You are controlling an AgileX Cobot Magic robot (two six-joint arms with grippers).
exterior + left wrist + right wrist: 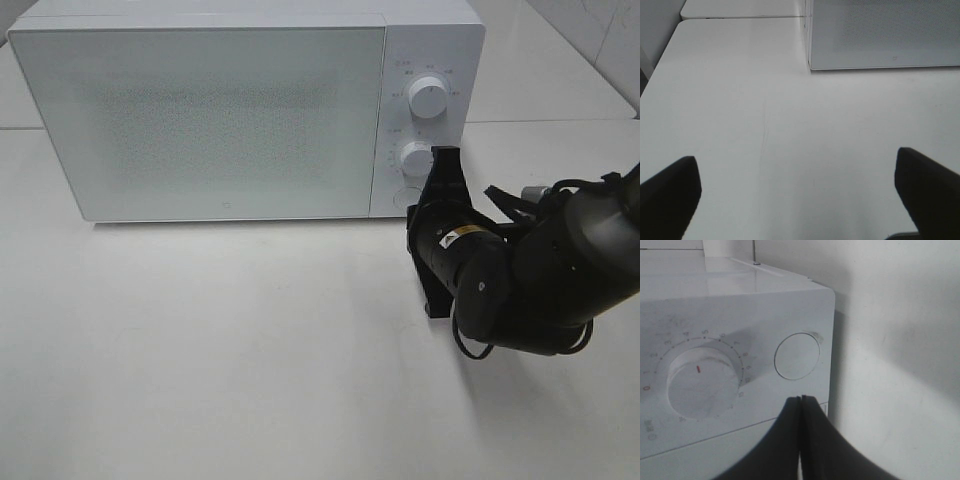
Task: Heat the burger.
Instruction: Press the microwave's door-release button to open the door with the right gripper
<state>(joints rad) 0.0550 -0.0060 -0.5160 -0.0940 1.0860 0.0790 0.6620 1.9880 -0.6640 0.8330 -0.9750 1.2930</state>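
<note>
The burger shows in no view. The boxy white microwave [230, 110] is shut, its speckled, frosted door opaque. The right gripper [801, 399], black fingers pressed together, points close to the smooth round button [797, 356]; contact is unclear. The left gripper [797, 175] hangs spread wide over the matte white table [765, 125].

The left claw [795, 167] stands wide open over the white tabletop [730, 95], with the lower corner of a white microwave [880, 35] standing on it further ahead
</note>
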